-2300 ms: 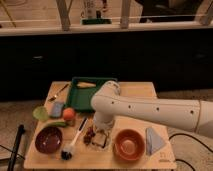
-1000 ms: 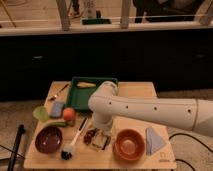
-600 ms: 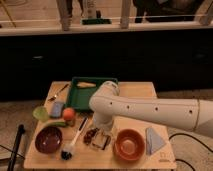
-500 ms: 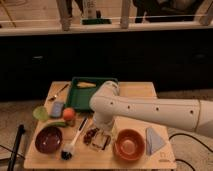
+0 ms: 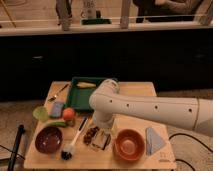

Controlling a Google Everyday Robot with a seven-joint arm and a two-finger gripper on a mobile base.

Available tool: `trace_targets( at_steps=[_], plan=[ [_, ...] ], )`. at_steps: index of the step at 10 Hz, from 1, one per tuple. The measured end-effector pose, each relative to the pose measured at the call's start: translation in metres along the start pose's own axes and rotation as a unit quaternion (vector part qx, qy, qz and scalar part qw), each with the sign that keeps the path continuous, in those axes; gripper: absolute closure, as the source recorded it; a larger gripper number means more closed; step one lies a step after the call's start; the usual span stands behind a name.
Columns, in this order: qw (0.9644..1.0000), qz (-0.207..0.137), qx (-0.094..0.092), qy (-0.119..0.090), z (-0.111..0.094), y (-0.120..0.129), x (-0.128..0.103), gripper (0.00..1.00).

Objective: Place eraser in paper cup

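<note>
My white arm [image 5: 145, 107] reaches in from the right over the wooden table [image 5: 135, 90]. It bends down to the gripper [image 5: 100, 135], low over the table's front middle, between the brush and the orange bowl. A small whitish shape [image 5: 104, 143] right under the gripper looks like the paper cup, partly covered by the gripper. A reddish-brown thing [image 5: 91, 135] lies just left of it. I cannot make out the eraser; it is hidden or lost in the dark around the gripper.
An orange bowl [image 5: 130, 144] and a blue-grey cloth [image 5: 154, 140] sit at the front right. A maroon bowl [image 5: 48, 139] and a white-handled brush [image 5: 75, 138] are at the front left. Behind them are an orange fruit [image 5: 69, 114], a blue-grey pad [image 5: 56, 108] and a green tray [image 5: 85, 92].
</note>
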Motion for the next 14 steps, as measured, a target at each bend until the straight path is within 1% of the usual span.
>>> trace_targets(
  at_steps=[5, 14],
  plan=[
    [1.0, -0.003, 0.001, -0.001, -0.007, -0.0015, 0.0085, 0.2],
    [1.0, -0.003, 0.0, -0.002, -0.0062, -0.0007, 0.0085, 0.2]
  ],
)
